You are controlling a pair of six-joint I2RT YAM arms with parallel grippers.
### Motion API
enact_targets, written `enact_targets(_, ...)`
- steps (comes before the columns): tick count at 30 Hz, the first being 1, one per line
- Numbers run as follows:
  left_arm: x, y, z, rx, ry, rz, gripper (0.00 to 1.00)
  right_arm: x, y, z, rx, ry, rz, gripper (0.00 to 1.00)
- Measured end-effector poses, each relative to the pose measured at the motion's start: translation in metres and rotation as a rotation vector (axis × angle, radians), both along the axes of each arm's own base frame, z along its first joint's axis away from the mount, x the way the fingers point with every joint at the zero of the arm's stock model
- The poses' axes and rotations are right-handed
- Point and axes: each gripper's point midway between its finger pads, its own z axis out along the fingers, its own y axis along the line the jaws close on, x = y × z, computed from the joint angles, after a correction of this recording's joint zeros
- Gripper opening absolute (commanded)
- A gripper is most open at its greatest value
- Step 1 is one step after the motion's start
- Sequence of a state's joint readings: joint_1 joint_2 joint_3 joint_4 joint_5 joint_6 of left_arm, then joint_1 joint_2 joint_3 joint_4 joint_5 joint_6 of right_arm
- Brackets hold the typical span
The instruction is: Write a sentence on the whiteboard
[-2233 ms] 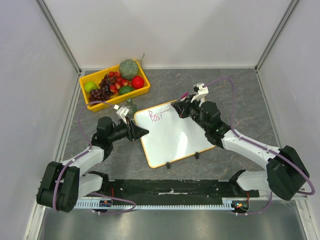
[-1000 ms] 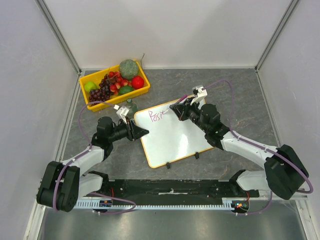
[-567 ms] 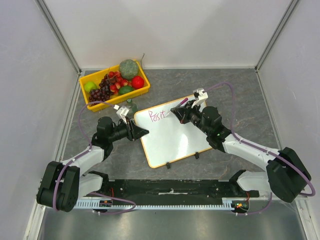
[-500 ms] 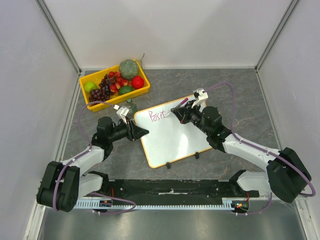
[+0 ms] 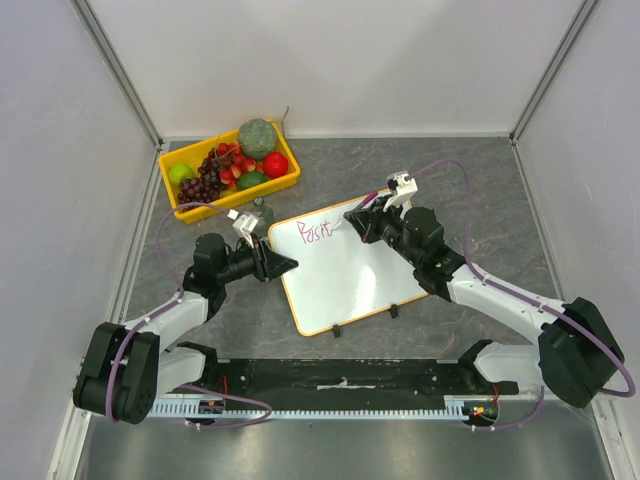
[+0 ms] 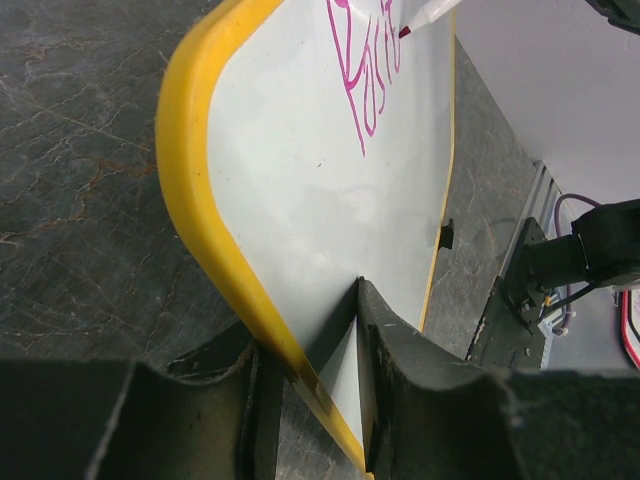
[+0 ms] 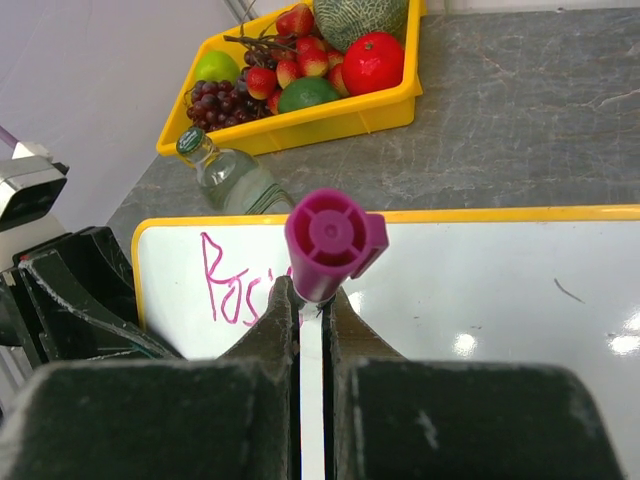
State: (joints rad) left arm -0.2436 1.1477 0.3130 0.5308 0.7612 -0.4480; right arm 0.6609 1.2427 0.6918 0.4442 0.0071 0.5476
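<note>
- While the right claw is pinching the marker tight, it is holding the tip just past the last pink letter on the whiteboard. I cannot tell if the tip is touching.
- On the other side, the left claw is squeezing the board's yellow edge between its two fingers, so the board is not sliding.
- The whiteboard is propped at a slant on the gray table between the two arms, turned a bit, with its two little black feet on the near edge.
- The sentence is growing. A moment ago it was reading about "Posi", and now it is reading something like "Posit".
- That is telling me the ink is coming out fine. I am thinking only part of the first word is done, so most of the job is still waiting.
- Next, the right claw is likely needing to slide a little along the same line, where lots of white space is showing.
- Farther out, a bottle is sitting just beside the board's far left corner. The yellow fruit tray is sitting behind it, out of the way.
</note>
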Motion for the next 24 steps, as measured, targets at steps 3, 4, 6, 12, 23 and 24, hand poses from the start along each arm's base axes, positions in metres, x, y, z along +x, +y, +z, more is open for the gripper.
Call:
enact_targets(3, 0.000, 0.000, 0.000, 0.000, -0.001, 0.000, 0.02, 0.003, -0.001, 0.005, -0.004, -0.008, -0.011, 0.00)
enact_targets(4, 0.000, 0.000, 0.000, 0.000, -0.001, 0.000, 0.02, 0.004, -0.001, 0.007, -0.004, -0.012, -0.015, 0.00)
enact_targets(6, 0.000, 0.000, 0.000, 0.000, -0.001, 0.000, 0.02, 0.005, -0.001, 0.012, 0.000, -0.019, -0.017, 0.00)
enact_targets(12, 0.000, 0.000, 0.000, 0.000, -0.001, 0.000, 0.02, 0.009, 0.000, 0.026, 0.011, -0.048, -0.025, 0.00)
enact_targets(23, 0.000, 0.000, 0.000, -0.001, -0.001, -0.001, 0.02, 0.014, -0.002, 0.013, -0.028, -0.029, -0.042, 0.00)
enact_targets(24, 0.000, 0.000, 0.000, 0.000, -0.001, -0.001, 0.02, 0.014, -0.002, 0.012, -0.030, -0.027, -0.042, 0.00)
